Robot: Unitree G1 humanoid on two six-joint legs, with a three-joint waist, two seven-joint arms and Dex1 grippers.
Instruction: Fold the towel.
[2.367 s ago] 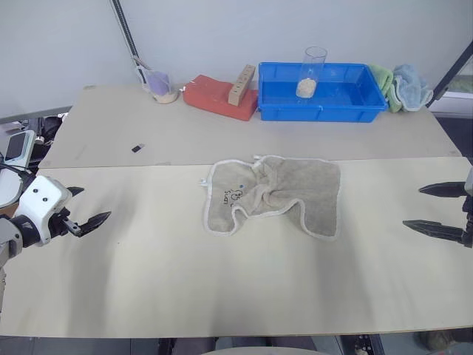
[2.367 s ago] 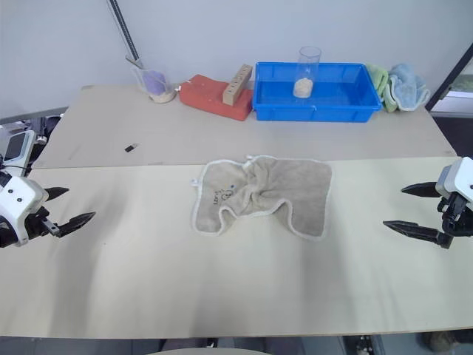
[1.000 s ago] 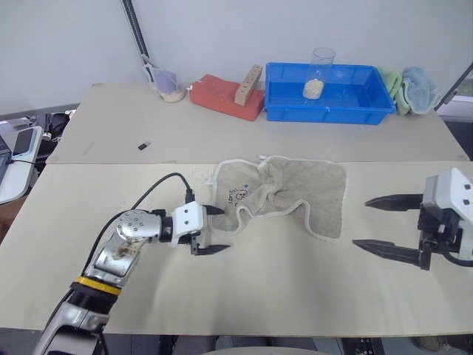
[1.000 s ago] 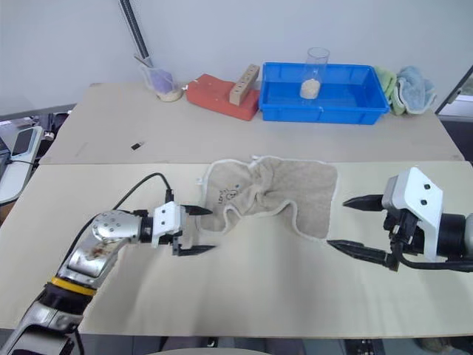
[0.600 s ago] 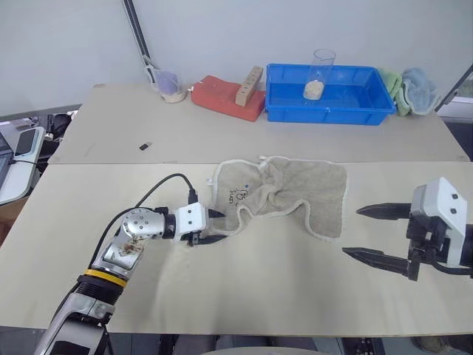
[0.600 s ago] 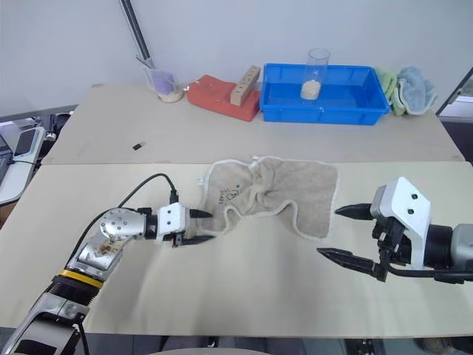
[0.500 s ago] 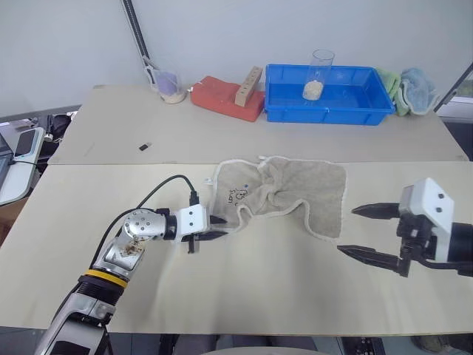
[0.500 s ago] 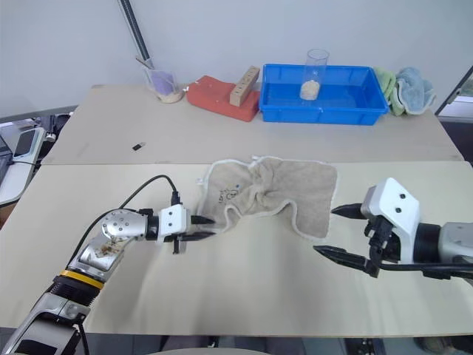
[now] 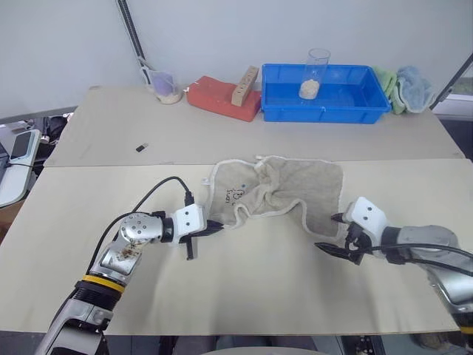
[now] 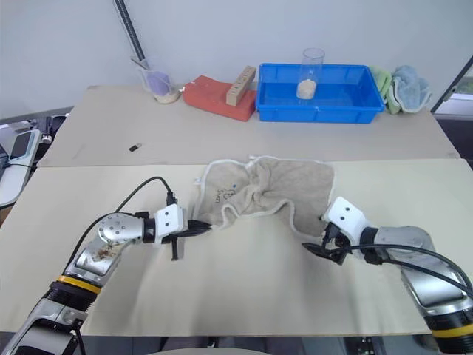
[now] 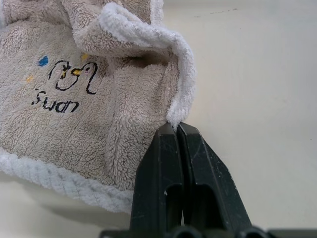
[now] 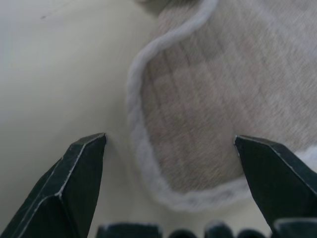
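A: How does the towel (image 9: 277, 191) look?
B: Beige, white-piped, crumpled mid-tabletop (image 9: 244, 296), printed "Swan".
A: Grippers?
B: Left gripper (image 11: 177, 130) pinched on its edge; right gripper (image 12: 171, 148) spread wide at its near corner.

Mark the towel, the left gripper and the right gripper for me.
towel (image 9: 310, 185): left eye view, flat beige middle.
left gripper (image 11: 176, 130): left wrist view, shut fingertips at towel's white edging.
right gripper (image 12: 171, 144): right wrist view, midway between open fingertips.
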